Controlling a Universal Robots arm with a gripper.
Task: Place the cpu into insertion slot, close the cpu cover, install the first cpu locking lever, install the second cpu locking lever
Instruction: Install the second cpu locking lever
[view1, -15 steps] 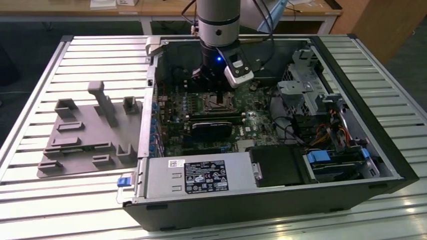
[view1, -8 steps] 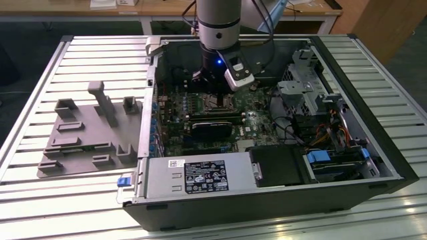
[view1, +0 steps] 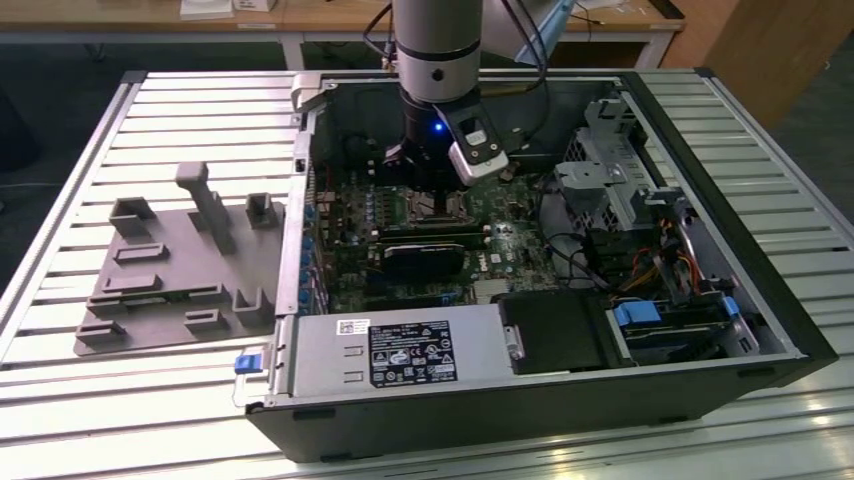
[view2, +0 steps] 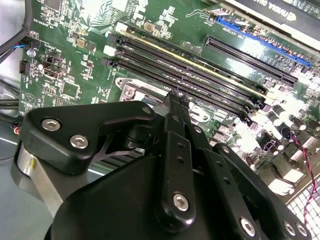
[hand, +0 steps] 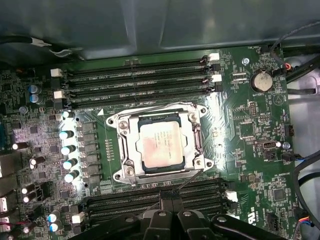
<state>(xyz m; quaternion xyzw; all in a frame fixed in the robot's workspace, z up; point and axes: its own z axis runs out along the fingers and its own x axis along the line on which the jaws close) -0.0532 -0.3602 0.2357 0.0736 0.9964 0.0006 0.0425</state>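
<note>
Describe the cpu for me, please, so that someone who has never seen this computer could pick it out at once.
Start at the green motherboard in the first wrist view and look between its two banks of long black memory slots. There a silvery cpu cover frames the cpu, a flat dull-grey metal square, the large plate among small components.

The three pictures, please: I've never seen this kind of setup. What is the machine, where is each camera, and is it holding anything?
A single robot arm reaches down into an opened computer case lying on a slatted table; the exterior view shows this from off the arm. Both wrist views ride on the arm. The first wrist view looks onto the green board, where the cpu sits in the insertion slot with the cpu cover framing it. The gripper hangs close by, fingers together, holding nothing visible. A grey tool holder lies beside the case.
</note>
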